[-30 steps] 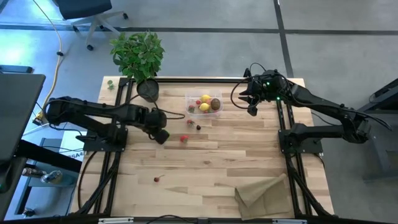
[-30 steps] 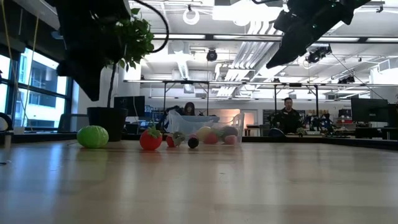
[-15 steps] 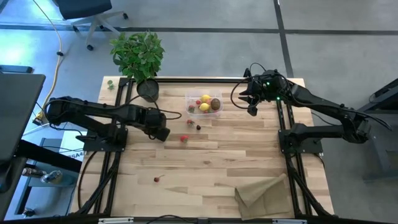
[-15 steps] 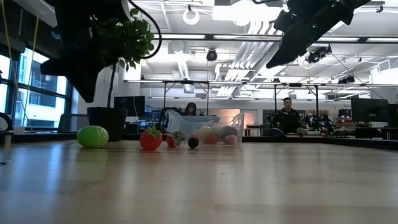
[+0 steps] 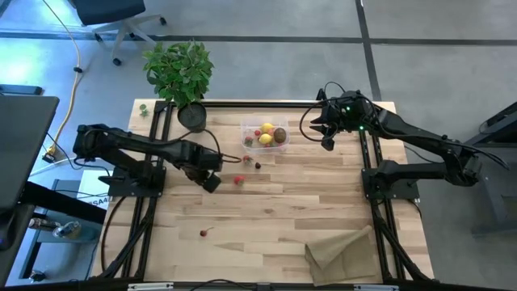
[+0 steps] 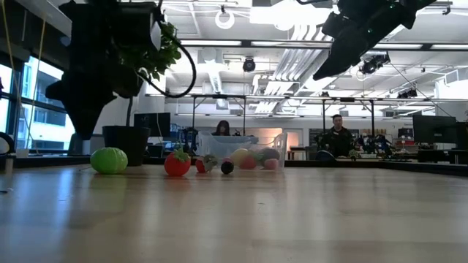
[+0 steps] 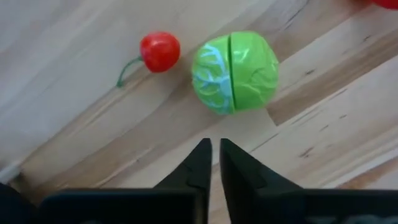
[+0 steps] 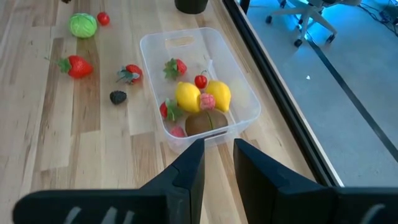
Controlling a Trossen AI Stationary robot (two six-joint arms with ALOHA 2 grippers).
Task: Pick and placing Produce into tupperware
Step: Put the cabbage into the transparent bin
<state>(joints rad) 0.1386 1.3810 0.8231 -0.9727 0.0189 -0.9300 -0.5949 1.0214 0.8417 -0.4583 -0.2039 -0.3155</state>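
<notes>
A green cabbage (image 7: 235, 73) lies on the wood table beside a red cherry (image 7: 160, 51). My left gripper (image 7: 214, 163) points down just above the table next to the cabbage, its fingertips close together, touching nothing. In the low view it hangs above and beside the lime (image 6: 109, 160). The clear tupperware (image 8: 199, 87) at the far middle holds two lemons (image 8: 188, 96), a kiwi (image 8: 205, 122) and red berries. My right gripper (image 8: 217, 155) waits high to the right of the tupperware, slightly open with nothing between its fingers.
Two strawberries (image 8: 78, 66) (image 8: 130, 73) and a dark berry (image 8: 117, 96) lie loose left of the tupperware. A lone red berry (image 5: 203, 233) sits nearer the front. A tan paper bag (image 5: 343, 250) lies at the front right, and a potted plant (image 5: 179, 73) stands at the far left.
My left gripper has sunk toward the table beside the cabbage and has rolled a little about its own line. The cabbage and the fruits have stayed where they were.
</notes>
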